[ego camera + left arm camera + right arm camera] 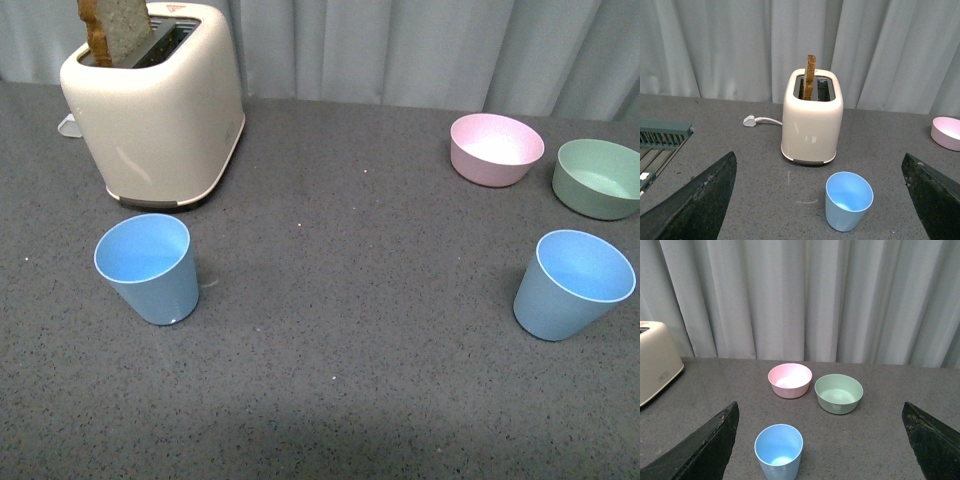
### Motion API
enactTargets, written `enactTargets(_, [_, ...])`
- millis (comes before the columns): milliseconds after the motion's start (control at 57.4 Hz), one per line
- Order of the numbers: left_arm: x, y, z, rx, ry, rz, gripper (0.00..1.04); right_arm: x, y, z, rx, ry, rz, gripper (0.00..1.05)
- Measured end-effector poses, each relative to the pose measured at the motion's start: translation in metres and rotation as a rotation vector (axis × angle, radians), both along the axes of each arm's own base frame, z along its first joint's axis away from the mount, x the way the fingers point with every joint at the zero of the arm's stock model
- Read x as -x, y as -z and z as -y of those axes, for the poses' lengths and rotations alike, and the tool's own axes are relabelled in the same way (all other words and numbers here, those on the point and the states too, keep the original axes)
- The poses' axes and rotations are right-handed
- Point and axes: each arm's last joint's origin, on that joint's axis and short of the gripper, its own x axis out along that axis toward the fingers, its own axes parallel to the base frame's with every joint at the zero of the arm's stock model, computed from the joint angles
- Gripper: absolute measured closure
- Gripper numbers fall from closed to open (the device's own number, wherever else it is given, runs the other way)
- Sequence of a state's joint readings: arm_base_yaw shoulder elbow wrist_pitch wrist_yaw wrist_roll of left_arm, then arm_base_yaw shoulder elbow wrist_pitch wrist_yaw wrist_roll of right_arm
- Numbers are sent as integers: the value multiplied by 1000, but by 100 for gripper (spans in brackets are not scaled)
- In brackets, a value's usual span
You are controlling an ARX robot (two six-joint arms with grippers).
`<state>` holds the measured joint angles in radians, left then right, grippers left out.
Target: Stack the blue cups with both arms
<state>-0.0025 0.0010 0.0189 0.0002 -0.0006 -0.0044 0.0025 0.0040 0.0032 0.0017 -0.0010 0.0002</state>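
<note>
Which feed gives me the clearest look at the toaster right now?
The left wrist view: the toaster stands whole there, with both slots and the bread slice visible. The front view crops its top and the bread at the frame edge; the right wrist view catches only one end of it.

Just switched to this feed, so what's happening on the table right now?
Nothing is held yet. The left gripper and right gripper are both open. One light blue plastic tumbler stands upright in front of the cream toaster; the other light blue tumbler stands near the round pink bowl and round green bowl. They are far apart, unstacked.
</note>
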Motion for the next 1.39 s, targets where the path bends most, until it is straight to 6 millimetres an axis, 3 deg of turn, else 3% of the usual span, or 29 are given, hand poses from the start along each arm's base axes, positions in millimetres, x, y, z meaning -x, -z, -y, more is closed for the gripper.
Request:
enactTargets(70, [0, 0, 0, 4, -12, -7, 7, 0, 0, 0, 0, 0, 0, 10])
enactTargets(174, [-8, 0, -2, 141, -232, -229, 7, 0, 0, 0, 0, 0, 0, 10])
enactTargets(348, [-62, -22, 5, 266, -150, -316, 7, 0, 0, 0, 0, 0, 0, 10])
enactTargets(418, [-86, -22, 8, 276, -111, -380, 7, 0, 0, 0, 0, 0, 0, 10])
enactTargets(540, [-128, -5, 13, 286, -71, -545, 7, 0, 0, 0, 0, 0, 0, 10])
enactTargets(801, [-187, 34, 20, 285, -70, -835, 7, 0, 0, 0, 0, 0, 0, 10])
enactTargets(1097, [-221, 56, 22, 284, -97, -967, 7, 0, 0, 0, 0, 0, 0, 10])
enactTargets(1289, [-230, 64, 22, 280, -109, -1027, 7, 0, 0, 0, 0, 0, 0, 10])
enactTargets(1393, [-232, 69, 22, 276, -114, -1058, 21, 0, 0, 0, 0, 1, 0, 10])
